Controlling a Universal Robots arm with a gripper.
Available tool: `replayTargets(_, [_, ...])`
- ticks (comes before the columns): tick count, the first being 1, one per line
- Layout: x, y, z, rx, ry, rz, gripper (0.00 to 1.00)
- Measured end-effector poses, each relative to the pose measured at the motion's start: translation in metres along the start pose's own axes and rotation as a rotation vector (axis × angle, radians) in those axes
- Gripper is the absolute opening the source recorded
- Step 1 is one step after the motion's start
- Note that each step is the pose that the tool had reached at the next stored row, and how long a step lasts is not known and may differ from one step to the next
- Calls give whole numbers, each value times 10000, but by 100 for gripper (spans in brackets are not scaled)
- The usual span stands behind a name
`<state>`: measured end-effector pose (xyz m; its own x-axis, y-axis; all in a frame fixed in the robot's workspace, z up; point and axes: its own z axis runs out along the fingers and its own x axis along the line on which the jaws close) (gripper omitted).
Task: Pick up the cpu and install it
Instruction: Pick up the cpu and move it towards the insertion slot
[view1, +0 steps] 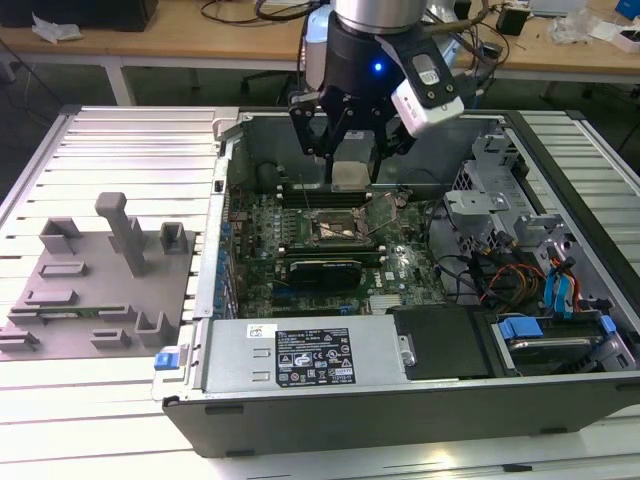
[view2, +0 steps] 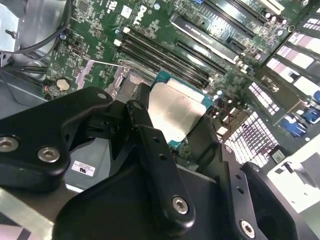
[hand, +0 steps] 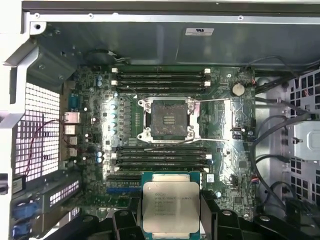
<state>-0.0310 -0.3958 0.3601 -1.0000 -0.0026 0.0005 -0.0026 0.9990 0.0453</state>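
My gripper (view1: 350, 170) hangs inside the open computer case, shut on the cpu (hand: 171, 207), a thin square chip with a silvery top and a green rim. In the second wrist view the cpu (view2: 177, 111) sits flat between the black fingers (view2: 142, 131). In the exterior view the cpu (view1: 350, 176) hovers above the motherboard, a little behind the socket (view1: 335, 226). The socket (hand: 166, 119), a square metal frame with a dark centre, lies open in the first wrist view with nothing in it, its load plate swung aside.
Memory slots (hand: 161, 79) flank the socket on both sides. A power supply (view1: 305, 358) lies along the case's near edge, with drive cages and cables (view1: 520, 270) at the exterior view's right. A grey plastic tray with blocks (view1: 95, 280) sits outside the case on the exterior view's left.
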Motion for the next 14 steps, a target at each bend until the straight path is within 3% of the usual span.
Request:
replayTargets(6, [0,28,107,-14,2,2,55])
replayTargets(14, [-19,151,235,-53,17,-74,55])
